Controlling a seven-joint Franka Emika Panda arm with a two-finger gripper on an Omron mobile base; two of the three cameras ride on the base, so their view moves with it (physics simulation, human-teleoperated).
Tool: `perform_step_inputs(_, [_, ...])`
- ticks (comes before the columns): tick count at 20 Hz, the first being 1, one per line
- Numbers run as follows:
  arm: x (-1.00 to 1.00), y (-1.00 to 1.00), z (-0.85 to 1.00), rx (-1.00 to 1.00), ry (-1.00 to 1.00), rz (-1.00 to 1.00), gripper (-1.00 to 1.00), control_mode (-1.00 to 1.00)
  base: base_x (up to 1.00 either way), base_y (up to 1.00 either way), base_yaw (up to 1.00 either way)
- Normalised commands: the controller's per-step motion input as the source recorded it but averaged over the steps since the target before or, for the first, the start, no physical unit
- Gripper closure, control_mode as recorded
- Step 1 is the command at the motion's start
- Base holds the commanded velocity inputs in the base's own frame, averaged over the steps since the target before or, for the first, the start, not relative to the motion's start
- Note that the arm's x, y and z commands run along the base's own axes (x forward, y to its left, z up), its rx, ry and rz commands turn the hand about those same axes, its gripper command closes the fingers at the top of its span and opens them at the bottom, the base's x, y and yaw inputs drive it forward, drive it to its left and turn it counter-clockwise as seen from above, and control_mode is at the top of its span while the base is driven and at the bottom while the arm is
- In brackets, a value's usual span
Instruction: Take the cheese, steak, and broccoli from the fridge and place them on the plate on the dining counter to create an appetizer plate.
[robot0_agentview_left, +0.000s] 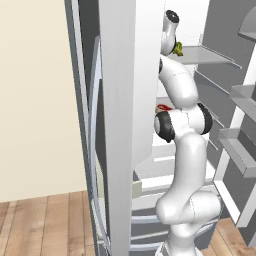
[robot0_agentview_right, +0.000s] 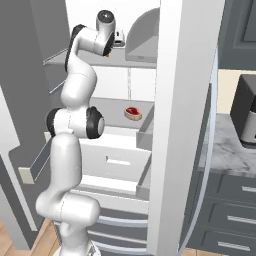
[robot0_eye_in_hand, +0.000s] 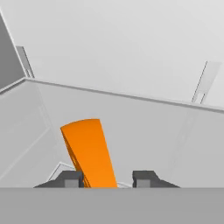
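Note:
The cheese (robot0_eye_in_hand: 89, 151), an orange wedge, stands on a white upper shelf of the open fridge (robot0_agentview_right: 180, 125). My gripper (robot0_eye_in_hand: 107, 178) straddles its near end. The left fingertip (robot0_eye_in_hand: 70, 178) touches the wedge, while a small gap remains at the right one. From the right base camera the hand (robot0_agentview_right: 119, 36) reaches in over that top shelf. The steak (robot0_agentview_right: 133, 113) lies one shelf lower, and a red edge of it (robot0_agentview_left: 164, 107) peeks out beside my arm. The broccoli (robot0_agentview_left: 178, 48) sits on the upper shelf next to the hand. The plate and the dining counter are out of view.
The fridge's open doors (robot0_agentview_left: 120, 125) flank the arm on both sides, with door bins (robot0_agentview_left: 240, 150) at the right. White drawers (robot0_agentview_right: 117, 160) sit below the steak shelf. A dark countertop oven (robot0_agentview_right: 245, 112) stands on a marble counter (robot0_agentview_right: 225, 150) to the right.

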Motion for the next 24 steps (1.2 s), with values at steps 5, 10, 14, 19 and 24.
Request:
perform_step_inputs(5, [0.01,0.04,-0.23,0.00,0.02,0.03,1.00,-1.00,0.00,0.00,0.00])
perform_step_inputs(10, [-0.33,0.00,-0.28,-0.02,0.00,0.00,1.00,-1.00,0.00,0.00,0.00])
perform_step_inputs(14, [-0.61,-0.06,-0.11,0.00,-0.04,0.00,1.00,-1.00,0.00,0.00,0.00])
perform_step_inputs(19, [-0.60,-0.04,-0.53,0.00,-0.27,0.00,1.00,-1.00,0.00,0.00,0.00])
perform_step_inputs(24, [-0.75,-0.05,-0.34,0.00,-0.33,0.00,1.00,-1.00,0.00,0.00,0.00])
